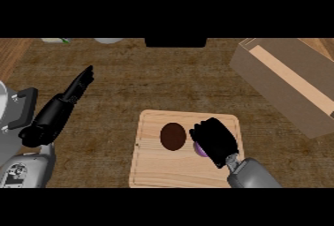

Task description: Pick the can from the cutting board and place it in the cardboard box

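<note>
As fingers of the right hand [215, 139] curl round the can [199, 152], lift straight up, then swing to the cardboard box [287, 86] at two o'clock.

Worktop [117, 88]: dark brown, mottled grain, fills most of the view. Lighter wood strip [13, 50] at the top left corner, planks running diagonally; similar lighter wood patch [321, 44] at the top right corner. Dark brown oval object [173, 136] lies flat, lower centre, long axis pointing up the view; what it is cannot be told. Black block [175, 42] at top centre, cut off by the view's edge, flat-sided. Pale round item [108, 40] left of the block, only its lower rim in view. Further left, whitish item [55, 40] with a green speck, also cropped. Both sit well apart from the oval.
</note>
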Action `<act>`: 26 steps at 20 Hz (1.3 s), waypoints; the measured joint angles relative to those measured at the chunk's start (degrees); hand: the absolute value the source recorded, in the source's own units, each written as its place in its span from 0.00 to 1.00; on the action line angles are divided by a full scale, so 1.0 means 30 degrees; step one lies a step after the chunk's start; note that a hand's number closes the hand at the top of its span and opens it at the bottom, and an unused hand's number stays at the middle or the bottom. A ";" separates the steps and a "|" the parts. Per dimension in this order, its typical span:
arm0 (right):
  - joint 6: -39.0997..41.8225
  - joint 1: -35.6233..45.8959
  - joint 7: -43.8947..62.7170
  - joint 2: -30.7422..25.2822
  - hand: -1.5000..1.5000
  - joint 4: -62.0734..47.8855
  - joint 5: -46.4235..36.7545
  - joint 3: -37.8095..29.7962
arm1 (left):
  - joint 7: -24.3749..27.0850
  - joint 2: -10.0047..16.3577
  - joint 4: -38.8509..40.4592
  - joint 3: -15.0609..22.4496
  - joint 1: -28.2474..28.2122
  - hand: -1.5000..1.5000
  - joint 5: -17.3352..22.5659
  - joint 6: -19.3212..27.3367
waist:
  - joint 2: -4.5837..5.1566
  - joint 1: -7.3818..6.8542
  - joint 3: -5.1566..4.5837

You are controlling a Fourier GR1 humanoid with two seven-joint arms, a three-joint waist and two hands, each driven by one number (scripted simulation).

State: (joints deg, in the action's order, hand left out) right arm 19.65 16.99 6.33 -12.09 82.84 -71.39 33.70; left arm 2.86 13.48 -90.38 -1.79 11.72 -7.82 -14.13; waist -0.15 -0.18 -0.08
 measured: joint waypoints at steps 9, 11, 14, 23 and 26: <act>-0.2369 0.1098 -0.1639 0.0950 1.00 -0.0552 -0.0807 -0.0981 | 0.0481 -0.0294 0.0797 -0.0140 0.0401 0.50 -0.0476 0.0121 | 0.0069 -0.0012 0.0027; -0.2749 0.2250 -0.1626 0.1620 1.00 -0.1990 -0.0120 -0.2452 | 0.0331 -0.0314 0.0727 -0.0118 0.0519 0.50 -0.0441 0.0054 | 0.0114 -0.0170 0.0033; -0.3679 0.4195 -0.1307 0.2628 1.00 -0.4761 0.0894 -0.4832 | 0.0329 -0.0375 0.0540 0.0040 0.0591 0.50 -0.0418 -0.0079 | 0.0237 -0.0489 0.0047; -0.6136 0.9143 -0.1594 0.2737 1.00 -0.7922 0.1239 -0.8028 | 0.0336 -0.0336 0.0610 -0.0172 0.0472 0.50 -0.0508 -0.0117 | 0.0117 -0.0225 0.0033; -0.6585 0.9634 -0.0166 0.2945 1.00 -0.7025 0.1223 -0.8818 | 0.0449 -0.0344 0.0837 -0.0242 0.0497 0.50 -0.0586 -0.0067 | 0.0056 -0.0044 0.0028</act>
State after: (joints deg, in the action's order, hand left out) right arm -0.11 45.90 5.83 -3.26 61.76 -67.73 7.24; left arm 4.20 12.44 -87.87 -2.51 13.21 -9.58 -14.33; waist 0.02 -0.31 0.00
